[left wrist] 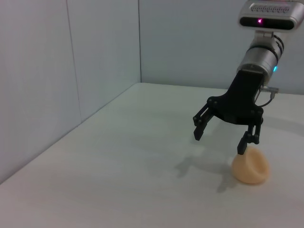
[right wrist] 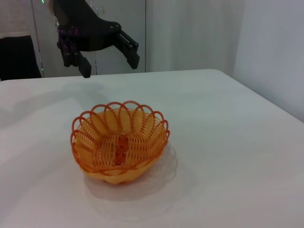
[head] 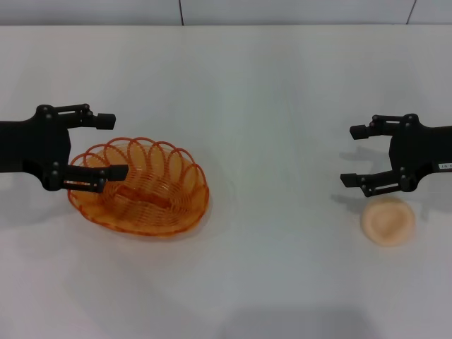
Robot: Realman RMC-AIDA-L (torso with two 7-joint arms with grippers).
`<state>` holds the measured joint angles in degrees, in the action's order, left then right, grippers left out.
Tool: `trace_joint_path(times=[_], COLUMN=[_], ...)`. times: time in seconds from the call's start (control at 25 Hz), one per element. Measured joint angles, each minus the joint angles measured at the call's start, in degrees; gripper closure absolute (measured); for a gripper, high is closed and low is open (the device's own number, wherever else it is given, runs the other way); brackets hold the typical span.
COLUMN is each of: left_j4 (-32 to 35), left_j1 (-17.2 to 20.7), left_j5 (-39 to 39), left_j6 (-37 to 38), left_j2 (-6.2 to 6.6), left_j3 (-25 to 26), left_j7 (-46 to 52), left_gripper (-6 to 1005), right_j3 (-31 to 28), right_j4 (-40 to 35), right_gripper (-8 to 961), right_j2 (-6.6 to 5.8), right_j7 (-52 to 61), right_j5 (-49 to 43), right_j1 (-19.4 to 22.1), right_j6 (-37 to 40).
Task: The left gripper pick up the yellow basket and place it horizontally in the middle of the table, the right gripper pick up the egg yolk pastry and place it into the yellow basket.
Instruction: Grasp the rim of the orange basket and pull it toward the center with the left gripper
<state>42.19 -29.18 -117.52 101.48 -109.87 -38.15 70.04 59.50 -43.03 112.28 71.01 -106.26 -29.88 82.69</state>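
While the yellow basket (head: 141, 187) sits upright on the table (head: 268, 99) left of centre, the left gripper (head: 111, 145) hangs at its left rim with its jaws open, holding nothing; in the right wrist view it is clearly above and behind the basket, not touching it. The step in hand looks like the first pick, and to do it well the claw should come down so that 1 finger goes inside the scalloped rim and 1 outside, closing on the looped wire rather than on the rounded wall, which would likely slip. A low lift and a turn should then lay the oval's long axis across the middle of the table. The right gripper (head: 355, 155), jaws also open and empty, waits just above the egg yolk pastry (head: 387, 220) at the table's right; the left wrist view puts 1 fingertip very near the bun, and whether they touch cannot be told. Both arms are cut off at the head view's edges, and neither wrist view shows its own fingers.
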Motion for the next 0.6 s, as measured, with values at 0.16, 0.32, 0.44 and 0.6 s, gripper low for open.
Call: trace_joint_path(times=[0.16, 0.32, 0.44, 0.6], left_j4=[0.0, 0.0, 0.0, -0.01], left_j1=[0.0, 0.0, 0.0, 0.0], left_j5=[-0.02, -0.06, -0.12, -0.18], left_j6=[-0.06, -0.06, -0.06, -0.06], left_j2=[0.0, 0.01, 0.01, -0.04], left_j3=[0.0, 0.0, 0.01, 0.01], left_j7=[0.0, 0.0, 0.0, 0.0], left_gripper=[135, 143, 149, 157], right_j3=[0.0, 0.0, 0.0, 0.0], right_j4=[0.05, 0.06, 0.06, 0.06], right_gripper=[85, 84, 84, 84], right_j2=[-0.02, -0.04, -0.05, -0.05], right_j7=[0.0, 0.0, 0.01, 0.01], right_j5=[0.0, 0.0, 0.0, 0.0], right_j1=[0.0, 0.0, 0.0, 0.0], right_j6=[-0.06, -0.08, -0.08, 0.01])
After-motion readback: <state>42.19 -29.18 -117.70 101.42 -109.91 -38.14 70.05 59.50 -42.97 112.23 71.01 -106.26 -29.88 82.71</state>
